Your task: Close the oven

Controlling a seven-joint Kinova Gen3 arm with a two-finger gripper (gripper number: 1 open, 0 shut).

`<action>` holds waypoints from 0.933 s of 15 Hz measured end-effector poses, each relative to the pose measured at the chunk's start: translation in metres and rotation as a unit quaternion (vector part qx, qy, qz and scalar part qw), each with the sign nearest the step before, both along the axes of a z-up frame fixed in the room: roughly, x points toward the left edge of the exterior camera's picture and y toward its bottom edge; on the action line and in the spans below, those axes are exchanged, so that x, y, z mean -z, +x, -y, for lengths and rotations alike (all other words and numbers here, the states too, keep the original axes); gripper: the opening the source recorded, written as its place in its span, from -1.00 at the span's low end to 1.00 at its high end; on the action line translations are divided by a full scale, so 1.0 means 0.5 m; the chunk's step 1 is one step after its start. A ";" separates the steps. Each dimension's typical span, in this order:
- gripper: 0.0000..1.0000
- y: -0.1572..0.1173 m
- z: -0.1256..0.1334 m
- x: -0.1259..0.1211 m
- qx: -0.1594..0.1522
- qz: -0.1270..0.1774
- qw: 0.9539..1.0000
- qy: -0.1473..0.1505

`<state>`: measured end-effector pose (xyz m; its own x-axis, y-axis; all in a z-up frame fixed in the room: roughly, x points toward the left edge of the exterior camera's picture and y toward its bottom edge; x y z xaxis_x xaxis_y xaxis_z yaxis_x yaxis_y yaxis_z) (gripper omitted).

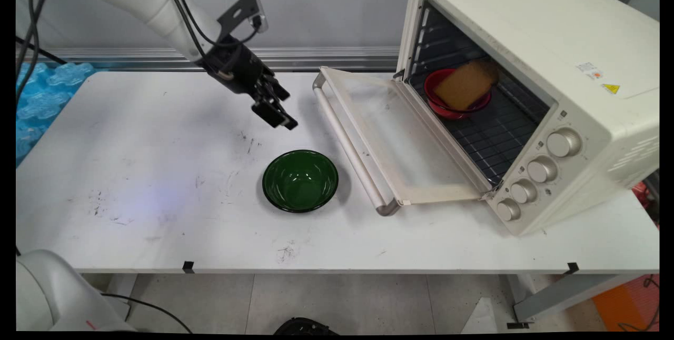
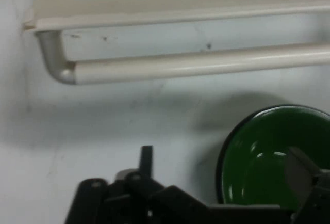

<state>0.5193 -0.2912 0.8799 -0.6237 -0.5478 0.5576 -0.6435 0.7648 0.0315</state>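
Green bowl (image 1: pixel 300 180), below empty pincer (image 1: pixel 279 117)

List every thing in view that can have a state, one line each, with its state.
Toaster oven: door folded fully down, open.
Red bowl: on the oven rack, holding a slice of bread.
Green bowl: upright on the table, empty.
Gripper: above the table, holding nothing.
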 end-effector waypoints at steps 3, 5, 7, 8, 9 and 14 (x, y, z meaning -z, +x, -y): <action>-1.00 -0.014 0.003 0.030 -0.001 -0.012 1.000 -0.005; -1.00 -0.023 0.008 0.051 -0.001 -0.019 1.000 -0.011; -1.00 -0.031 0.016 0.073 -0.001 -0.024 1.000 -0.016; -1.00 -0.034 0.018 0.082 -0.001 -0.026 0.999 -0.018; -1.00 -0.038 0.022 0.092 -0.001 -0.029 0.999 -0.020; -1.00 -0.051 0.032 0.139 -0.002 -0.038 0.999 -0.027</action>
<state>0.4937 -0.3075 0.8103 -0.5759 -0.5176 0.6328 -0.6439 0.7641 0.0390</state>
